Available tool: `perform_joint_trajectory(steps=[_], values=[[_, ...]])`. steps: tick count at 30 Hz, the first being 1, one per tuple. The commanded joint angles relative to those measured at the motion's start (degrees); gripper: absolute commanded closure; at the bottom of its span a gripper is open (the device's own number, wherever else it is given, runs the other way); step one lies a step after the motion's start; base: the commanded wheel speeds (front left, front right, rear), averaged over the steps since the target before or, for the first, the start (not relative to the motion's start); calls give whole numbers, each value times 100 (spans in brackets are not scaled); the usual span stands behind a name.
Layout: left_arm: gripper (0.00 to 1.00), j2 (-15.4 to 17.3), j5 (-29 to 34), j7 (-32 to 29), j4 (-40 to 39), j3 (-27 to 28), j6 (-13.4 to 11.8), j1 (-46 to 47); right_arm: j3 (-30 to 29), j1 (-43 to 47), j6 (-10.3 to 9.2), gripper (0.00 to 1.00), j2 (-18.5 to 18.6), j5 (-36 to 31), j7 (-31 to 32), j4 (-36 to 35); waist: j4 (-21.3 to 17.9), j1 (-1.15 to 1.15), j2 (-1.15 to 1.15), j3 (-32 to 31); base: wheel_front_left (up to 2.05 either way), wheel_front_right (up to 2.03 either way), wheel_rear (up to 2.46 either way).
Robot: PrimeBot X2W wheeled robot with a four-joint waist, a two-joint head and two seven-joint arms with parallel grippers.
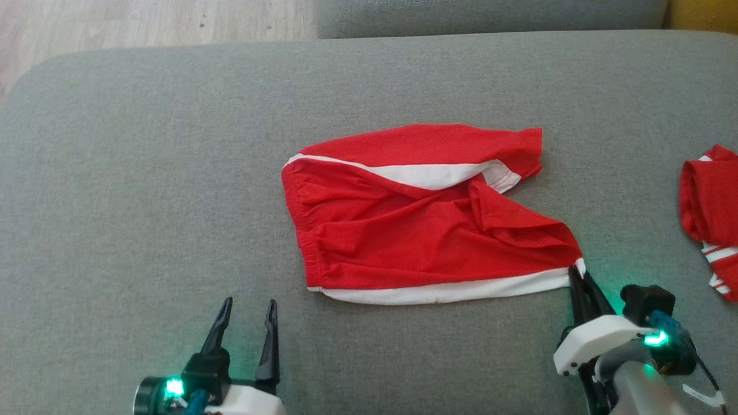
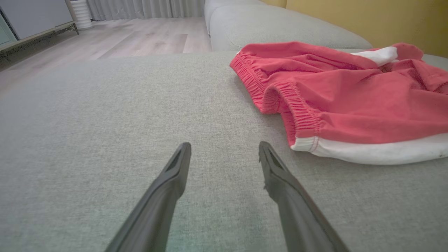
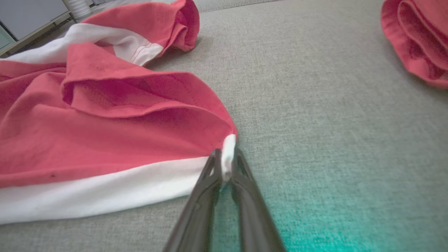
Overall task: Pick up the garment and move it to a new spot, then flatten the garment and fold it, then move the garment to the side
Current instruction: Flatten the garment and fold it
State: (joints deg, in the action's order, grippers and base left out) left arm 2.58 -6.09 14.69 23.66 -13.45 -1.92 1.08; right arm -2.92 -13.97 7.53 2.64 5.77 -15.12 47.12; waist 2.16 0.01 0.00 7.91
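Observation:
The garment (image 1: 415, 219) is a pair of red shorts with white side stripes, lying rumpled in the middle of the grey sofa cushion (image 1: 144, 190). My right gripper (image 1: 578, 272) is shut on its near right corner, the white hem pinched between the fingertips (image 3: 226, 164). The elastic waistband (image 2: 301, 115) faces left, in the left wrist view. My left gripper (image 1: 249, 308) stands open at the lower left, a short way left of the shorts and clear of them, with nothing between its fingers (image 2: 224, 154).
A second red and white cloth (image 1: 712, 219) lies folded at the cushion's right edge, also seen in the right wrist view (image 3: 416, 38). Wooden floor (image 1: 144, 23) lies beyond the cushion's far left. Another grey cushion (image 1: 490, 17) sits behind.

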Motion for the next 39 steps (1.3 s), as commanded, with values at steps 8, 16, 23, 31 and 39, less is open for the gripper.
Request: perform_joint_trajectory(steps=[8,16,23,31,39], values=[[0,30,-287,31,100,-207,432,301,27,-105,-4,100,24,-49,12,-61,-145,-1,0,61,0,0,0],[0,36,-153,31,445,-514,850,703,138,-163,-4,100,24,-12,12,-178,-297,-1,0,193,0,0,0],[0,97,-224,31,665,-707,934,936,176,-166,-4,100,23,-9,12,-242,-398,-1,0,272,0,0,0],[0,254,-612,31,574,-1217,939,1084,253,-190,-4,100,23,19,12,-311,-470,-1,0,353,0,0,0],[90,309,-716,31,549,-1357,940,1120,258,-197,-4,100,23,10,12,-346,-501,-1,0,370,0,0,0]])
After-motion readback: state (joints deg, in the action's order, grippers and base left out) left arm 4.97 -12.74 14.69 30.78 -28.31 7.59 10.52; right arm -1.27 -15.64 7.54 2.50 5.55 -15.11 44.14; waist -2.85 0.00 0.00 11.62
